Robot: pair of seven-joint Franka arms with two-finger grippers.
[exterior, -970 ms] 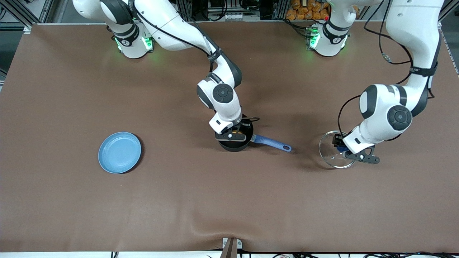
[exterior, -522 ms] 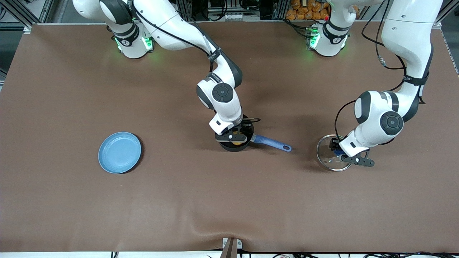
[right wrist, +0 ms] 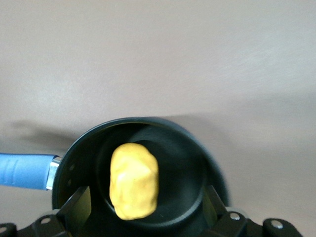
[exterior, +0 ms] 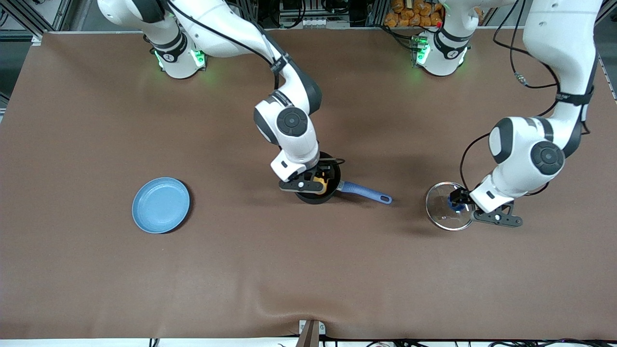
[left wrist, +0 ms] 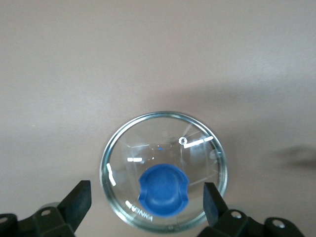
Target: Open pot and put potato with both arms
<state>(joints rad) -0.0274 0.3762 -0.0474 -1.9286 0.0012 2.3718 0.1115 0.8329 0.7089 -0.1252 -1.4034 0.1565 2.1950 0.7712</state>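
On table: one pot [exterior: 315, 195] | one potato [right wrist: 133, 180] inside | one lid [exterior: 444, 212]

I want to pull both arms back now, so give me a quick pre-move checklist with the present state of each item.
1. Potato lies inside the pot: ok.
2. Right gripper open, fingers clear of the potato: ok.
3. Lid is off the pot, flat on the table toward the left arm's end: ok.
4. Left gripper open, fingers apart from the blue knob: ok.
5. Pot handle untouched by either arm: ok.
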